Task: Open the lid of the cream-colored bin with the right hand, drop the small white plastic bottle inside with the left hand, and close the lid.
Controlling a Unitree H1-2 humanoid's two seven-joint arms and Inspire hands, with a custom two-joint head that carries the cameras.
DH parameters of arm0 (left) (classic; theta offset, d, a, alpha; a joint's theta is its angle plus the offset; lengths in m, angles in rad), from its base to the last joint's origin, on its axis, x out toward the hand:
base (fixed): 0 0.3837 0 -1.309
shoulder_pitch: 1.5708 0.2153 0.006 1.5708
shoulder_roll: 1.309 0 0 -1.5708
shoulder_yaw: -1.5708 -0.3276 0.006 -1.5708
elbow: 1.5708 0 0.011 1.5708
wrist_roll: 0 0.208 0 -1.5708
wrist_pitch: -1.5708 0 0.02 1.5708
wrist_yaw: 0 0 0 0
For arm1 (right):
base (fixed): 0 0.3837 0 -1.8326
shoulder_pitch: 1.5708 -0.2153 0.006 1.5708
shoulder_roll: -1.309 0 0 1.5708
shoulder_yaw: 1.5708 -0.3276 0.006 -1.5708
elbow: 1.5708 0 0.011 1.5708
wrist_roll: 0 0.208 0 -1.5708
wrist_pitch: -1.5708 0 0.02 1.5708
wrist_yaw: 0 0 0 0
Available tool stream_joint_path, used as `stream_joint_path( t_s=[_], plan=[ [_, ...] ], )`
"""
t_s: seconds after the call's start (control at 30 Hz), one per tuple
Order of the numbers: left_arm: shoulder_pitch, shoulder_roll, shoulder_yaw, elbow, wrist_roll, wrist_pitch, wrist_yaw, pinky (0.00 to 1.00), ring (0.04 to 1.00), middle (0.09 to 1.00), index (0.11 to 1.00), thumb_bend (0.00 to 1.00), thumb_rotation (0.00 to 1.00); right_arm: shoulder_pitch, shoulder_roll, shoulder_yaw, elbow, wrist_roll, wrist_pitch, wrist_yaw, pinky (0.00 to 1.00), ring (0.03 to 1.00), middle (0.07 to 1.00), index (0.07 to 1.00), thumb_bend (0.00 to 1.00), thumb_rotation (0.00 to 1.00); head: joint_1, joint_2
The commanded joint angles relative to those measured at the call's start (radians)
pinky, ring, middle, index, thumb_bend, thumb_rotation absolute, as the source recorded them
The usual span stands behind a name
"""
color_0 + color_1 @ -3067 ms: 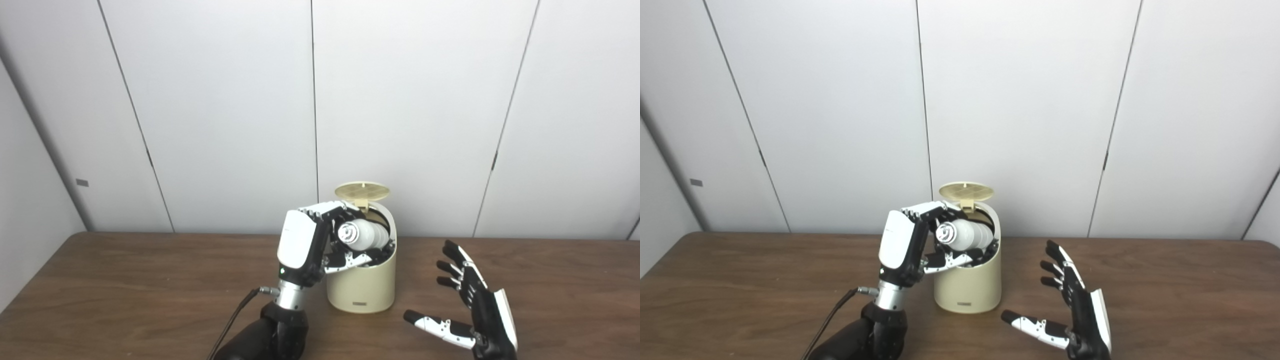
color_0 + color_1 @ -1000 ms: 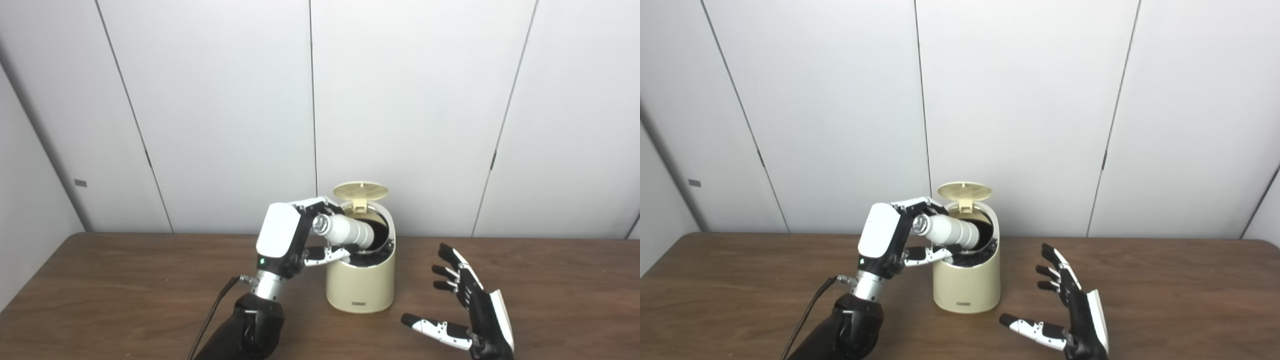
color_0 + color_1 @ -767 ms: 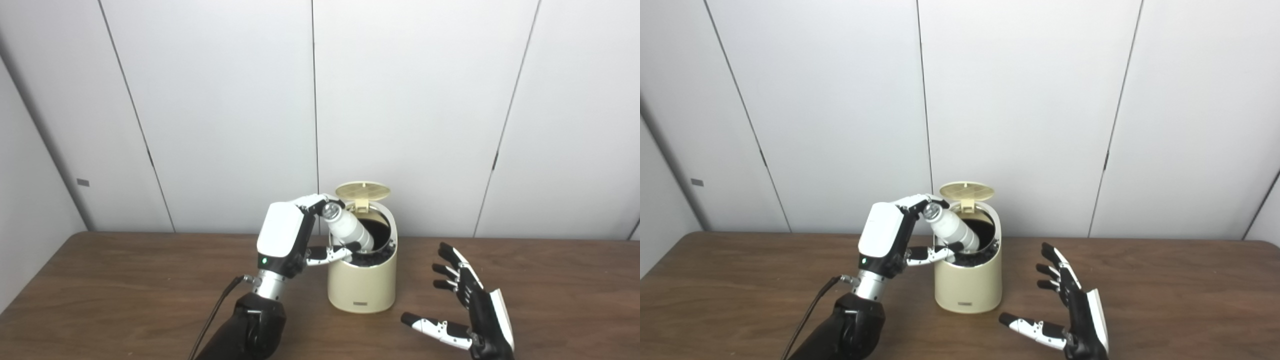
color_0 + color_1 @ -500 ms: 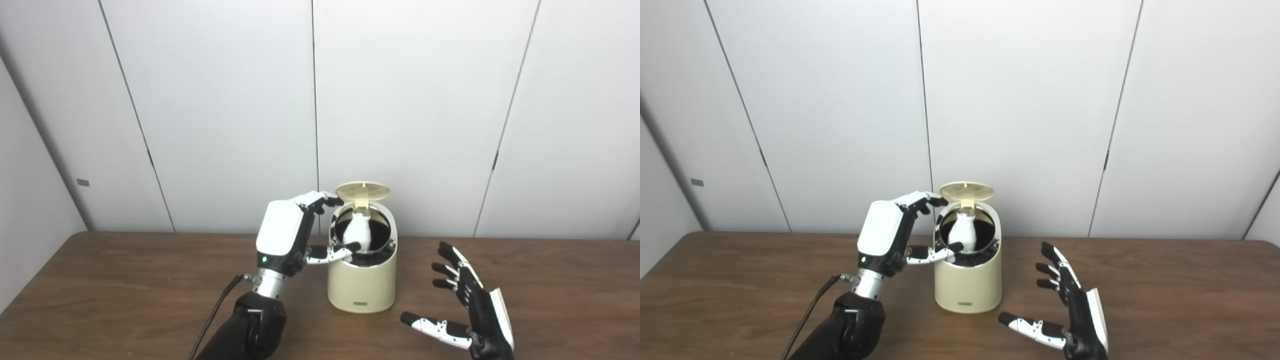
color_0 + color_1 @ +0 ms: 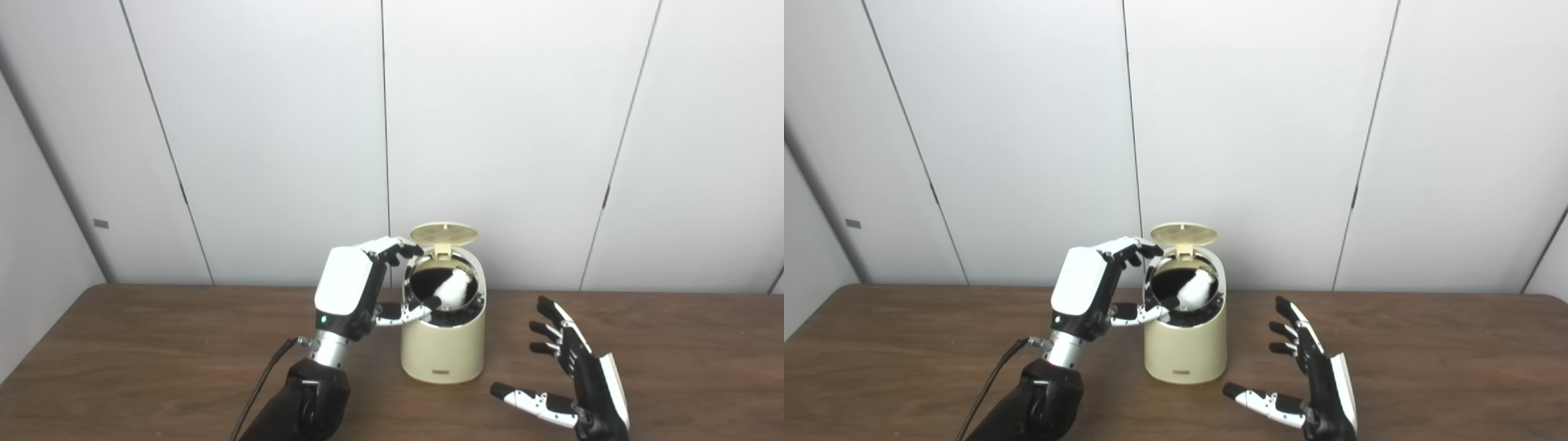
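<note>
Two hands over a dark brown wooden table point(image 5: 153, 355), white panelled wall point(image 5: 275, 122) behind.

Cream-coloured, round-topped plastic bin point(image 5: 443, 349) stands upright near the table's middle. Its round, ribbed cream lid point(image 5: 444, 233) is flipped up on the rear hinge, standing over the back of the opening. Mouth of the bin is dark inside.

Small white plastic bottle point(image 5: 454, 289) lies inside the bin, tilted, leaning toward the right side of the opening. Only its upper part shows above the rim; the lower part is hidden in the dark interior. Nothing grips it.

Left hand point(image 5: 361, 285), white back and black fingers, sits just left of the bin at rim height. Fingers are spread and empty: upper fingertips point(image 5: 411, 250) curl near the lid's left edge, thumb reaches across the front-left rim of the opening. Cannot tell whether the thumb touches the rim. A black cable point(image 5: 263, 383) runs down from the wrist along the dark forearm.

Right hand point(image 5: 1323, 380) is low over the table, right of the bin and nearer the camera, well apart from it. Palm faces left, fingers splayed upward, thumb stretched toward the left. Holds nothing.
</note>
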Motion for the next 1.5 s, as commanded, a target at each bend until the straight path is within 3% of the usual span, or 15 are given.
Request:
stream_joint_path(
  t_s=[0.0,0.17,0.27,0.37,0.4,0.47,0.5,0.53,0.6,0.77,0.93,1.17,1.33,1.47],
  plan=[
    [0.004,0.006,0.029,-0.043,-0.063,-0.032,-0.018,0.38,0.470,0.511,0.511,0.55,0.02,-0.032,0.002,0.002,-0.031,0.000,-0.037,-0.003,0.69,0.809,0.892,0.880,0.74,0.11,0.001,0.000],
    [0.079,-0.035,0.114,-0.142,-0.370,-0.127,-0.173,0.36,0.461,0.491,0.489,0.52,0.00,-0.032,-0.003,-0.004,-0.026,0.000,-0.039,-0.006,0.69,0.800,0.888,0.876,0.73,0.09,0.006,-0.001],
    [0.120,-0.050,0.154,-0.204,-0.601,-0.137,-0.293,0.41,0.508,0.497,0.486,0.52,0.00,-0.032,-0.009,-0.007,-0.020,0.005,-0.038,-0.003,0.69,0.802,0.886,0.874,0.73,0.10,0.014,-0.003],
    [0.151,-0.049,0.190,-0.236,-0.743,-0.137,-0.395,0.46,0.556,0.507,0.486,0.51,0.00,-0.034,-0.017,-0.008,-0.010,0.007,-0.042,-0.001,0.69,0.804,0.892,0.879,0.73,0.12,0.022,-0.005],
    [0.158,-0.046,0.203,-0.239,-0.768,-0.137,-0.422,0.48,0.585,0.598,0.492,0.51,0.04,-0.035,-0.018,-0.009,-0.007,0.009,-0.044,0.000,0.69,0.803,0.891,0.877,0.74,0.12,0.023,-0.007],
    [0.174,-0.041,0.234,-0.243,-0.829,-0.137,-0.482,0.52,0.639,0.697,0.497,0.51,0.08,-0.035,-0.021,-0.010,0.001,0.015,-0.046,0.001,0.69,0.804,0.891,0.875,0.74,0.12,0.023,-0.010],
    [0.183,-0.041,0.252,-0.244,-0.879,-0.137,-0.524,0.55,0.665,0.725,0.630,0.60,0.21,-0.036,-0.023,-0.011,0.006,0.018,-0.049,0.002,0.70,0.804,0.892,0.873,0.74,0.12,0.022,-0.011],
    [0.191,-0.042,0.270,-0.246,-0.919,-0.137,-0.562,0.57,0.682,0.745,0.707,0.67,0.27,-0.036,-0.025,-0.011,0.009,0.021,-0.051,0.003,0.70,0.804,0.892,0.872,0.74,0.12,0.021,-0.011],
    [0.204,-0.043,0.299,-0.245,-0.985,-0.137,-0.634,0.60,0.702,0.773,0.793,0.75,0.34,-0.036,-0.032,-0.011,0.014,0.022,-0.055,0.004,0.70,0.800,0.892,0.873,0.74,0.13,0.017,-0.017],
    [0.248,-0.028,0.348,-0.246,-1.048,-0.137,-0.749,0.63,0.733,0.819,0.857,0.78,0.32,-0.053,-0.043,-0.012,0.008,0.031,-0.048,0.013,0.70,0.801,0.888,0.871,0.73,0.19,0.008,-0.017],
    [0.281,-0.016,0.369,-0.237,-1.028,-0.137,-0.807,0.64,0.759,0.846,0.890,0.76,0.31,-0.148,-0.089,-0.002,0.013,-0.011,-0.032,0.036,0.69,0.815,0.876,0.873,0.70,0.34,-0.010,-0.024],
    [0.311,-0.020,0.367,-0.223,-1.001,-0.136,-0.874,0.66,0.774,0.858,0.903,0.75,0.16,-0.318,-0.158,0.026,-0.039,-0.098,0.143,0.129,0.74,0.865,0.887,0.894,0.66,0.49,-0.030,-0.032],
    [0.313,-0.037,0.374,-0.205,-0.997,-0.136,-0.905,0.66,0.760,0.857,0.918,0.77,0.13,-0.421,-0.198,0.056,-0.046,-0.132,0.231,0.199,0.73,0.869,0.911,0.903,0.66,0.61,-0.041,-0.036],
    [0.312,-0.051,0.384,-0.191,-0.990,-0.136,-0.915,0.65,0.757,0.844,0.918,0.77,0.12,-0.473,-0.216,0.094,-0.034,-0.172,0.291,0.251,0.80,0.900,0.916,0.902,0.67,0.66,-0.049,-0.039]
  ],
)
